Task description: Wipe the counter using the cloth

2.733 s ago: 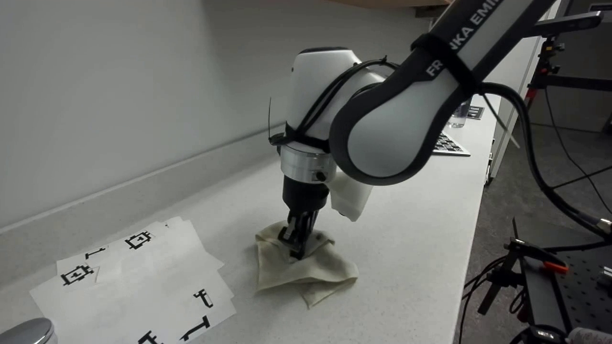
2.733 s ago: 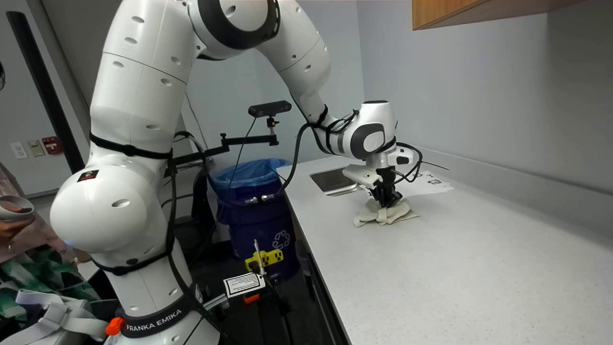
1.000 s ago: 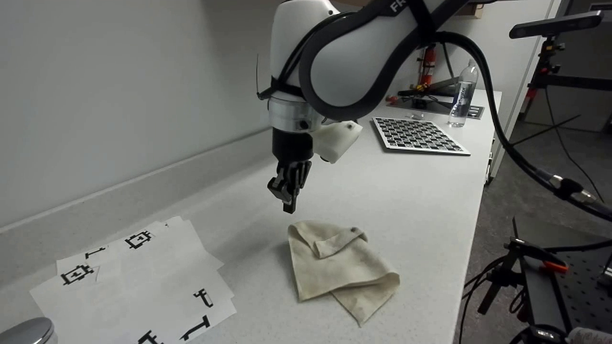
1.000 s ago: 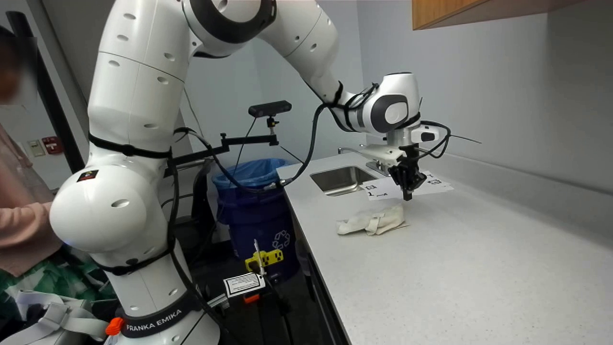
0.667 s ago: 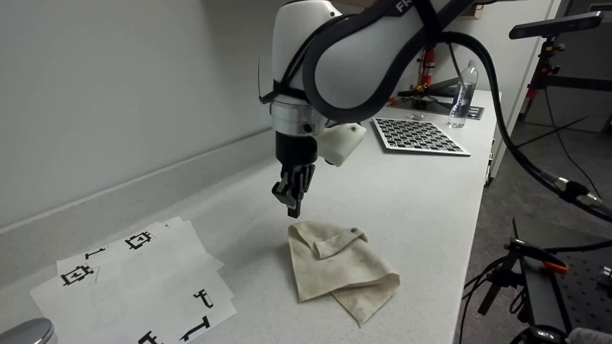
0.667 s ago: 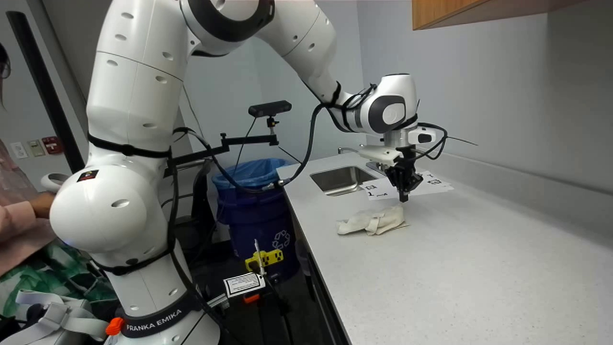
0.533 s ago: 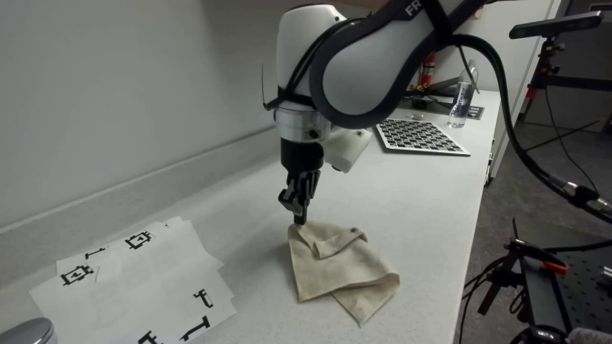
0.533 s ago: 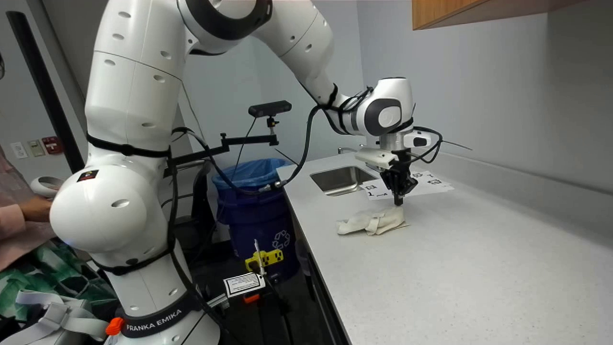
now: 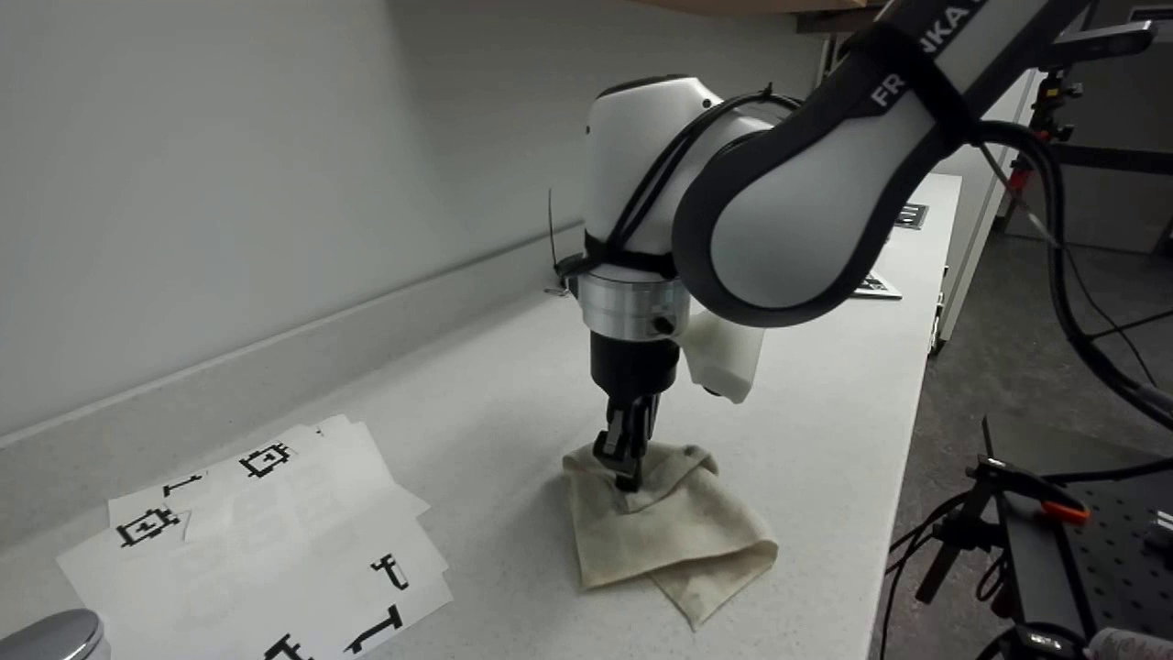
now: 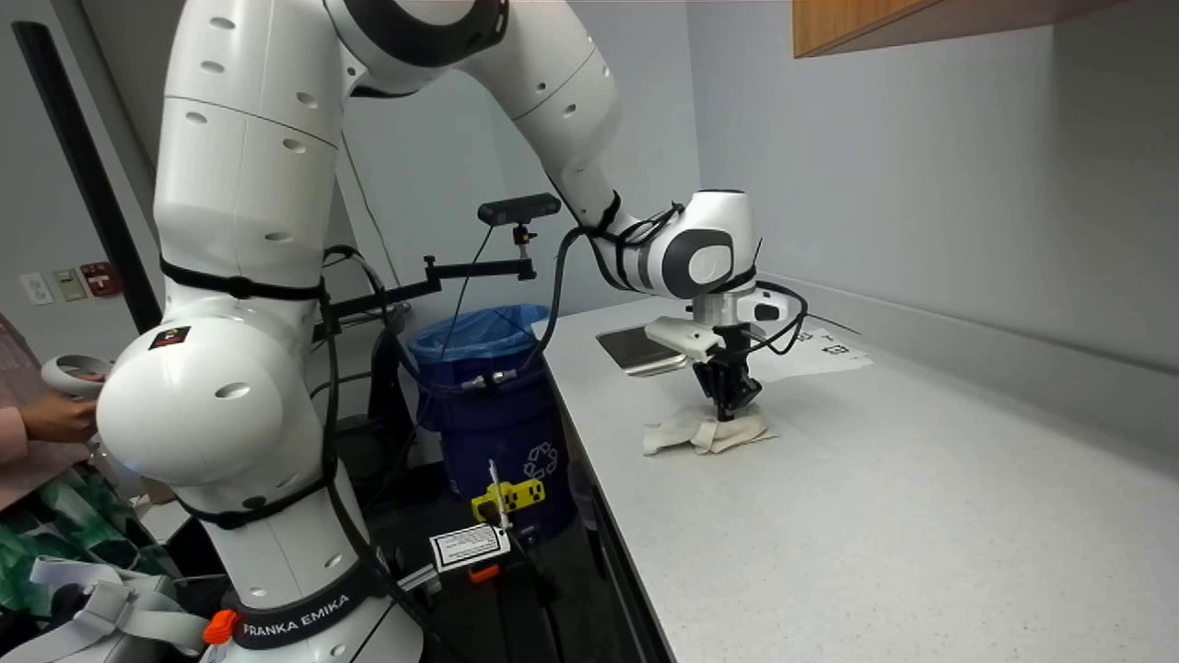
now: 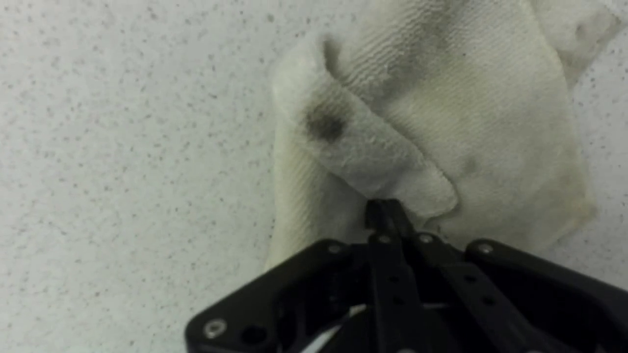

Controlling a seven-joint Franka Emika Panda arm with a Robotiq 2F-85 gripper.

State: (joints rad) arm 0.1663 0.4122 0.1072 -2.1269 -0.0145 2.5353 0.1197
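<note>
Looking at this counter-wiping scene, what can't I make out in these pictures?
Cloth beneath the end effector: partly blocked by it, wrist view.
Patterned board: mostly hidden by the arm, in an exterior view.
Printing on the white tag: too small to read, in an exterior view.
Person: face cut off by the left edge, in an exterior view.

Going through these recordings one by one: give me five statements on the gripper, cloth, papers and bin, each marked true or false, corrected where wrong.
1. The gripper touches the cloth. True.
2. The gripper's jaws stand wide open. False: they are shut together.
3. The cloth's folded flap has a dark spot. True.
4. The cloth covers the papers. False: it lies on the counter, apart from the papers.
5. A blue bag lines the bin. True.
</note>
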